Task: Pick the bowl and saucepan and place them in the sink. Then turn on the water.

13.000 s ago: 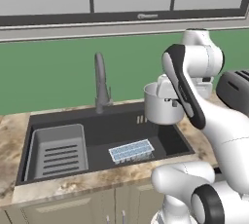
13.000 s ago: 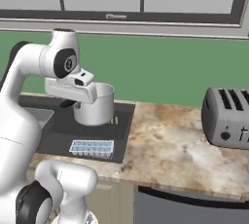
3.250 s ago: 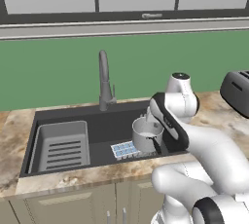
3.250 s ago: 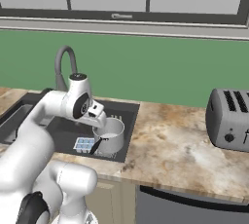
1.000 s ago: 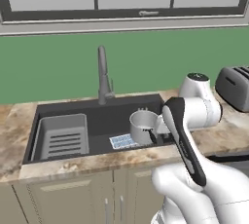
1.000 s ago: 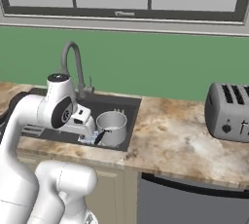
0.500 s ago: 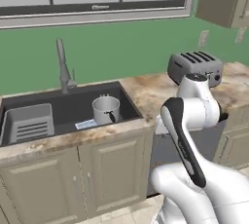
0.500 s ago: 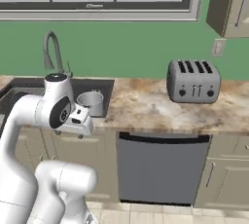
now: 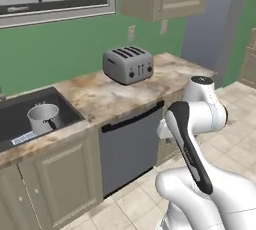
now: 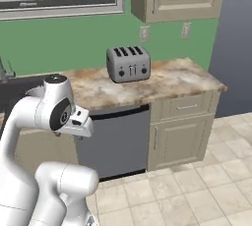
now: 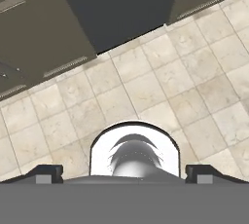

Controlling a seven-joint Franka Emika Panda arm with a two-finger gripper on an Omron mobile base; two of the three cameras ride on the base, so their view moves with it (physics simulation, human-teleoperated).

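The saucepan [image 9: 44,116], a small silver-grey pot, stands upright in the dark sink [image 9: 17,108] at the far left of the left base view. The bowl and the water are out of view. My gripper [image 11: 125,173] is open and holds nothing; its fingertips [image 11: 46,172] stand wide apart. It points down at the tiled floor in front of the lower cabinets, well to the right of the sink. The arm is folded close to the base.
A silver toaster [image 9: 128,65] [image 10: 128,63] sits on the marble counter [image 9: 100,91]. Below it is the dark dishwasher front [image 9: 131,144] [image 10: 118,139], with cabinet doors [image 10: 177,134] beside it. Open tiled floor [image 11: 146,86] lies under the hand.
The whole picture has slid left as the base moved right: the sink with the saucepan now sits at the left edge and the toaster is central. The gripper stays open.
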